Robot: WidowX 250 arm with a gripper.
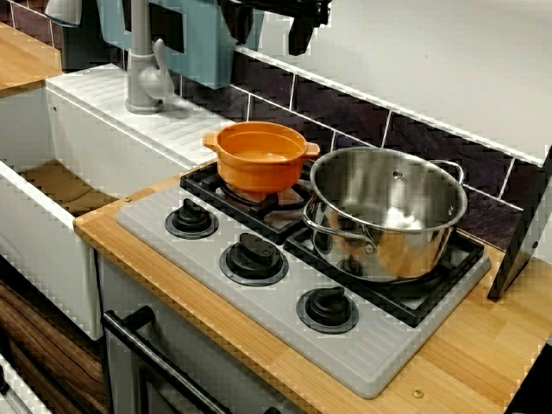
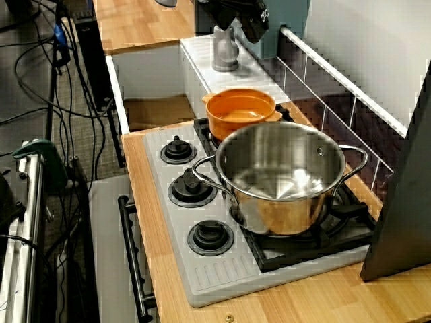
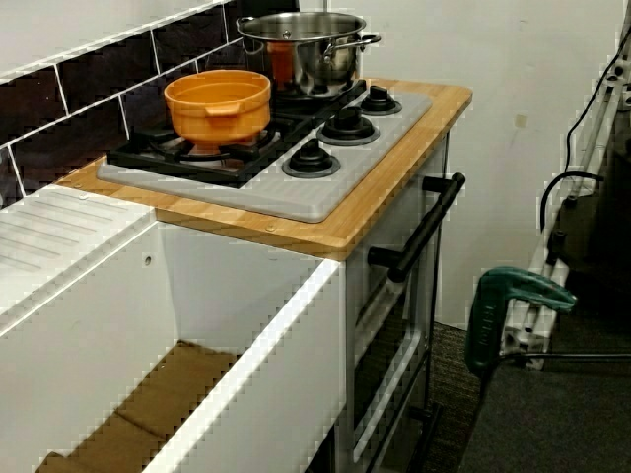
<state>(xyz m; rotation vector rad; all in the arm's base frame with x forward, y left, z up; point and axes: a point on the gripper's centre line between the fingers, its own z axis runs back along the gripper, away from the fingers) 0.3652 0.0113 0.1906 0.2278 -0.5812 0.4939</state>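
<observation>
Jaws cropped at frame top, I cannot tell their spread; gripper (image 1: pixel 298 39) hangs with orange pot (image 1: pixel 260 156) below, slightly left.

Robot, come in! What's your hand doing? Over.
Hand up high near the tap, nothing in it, open or shut unclear. Orange pot on stove, empty. Steel pot close beside it.

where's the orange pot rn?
Front view: the orange pot sits on the burner grate nearest the sink, right beside the steel pot.
</observation>
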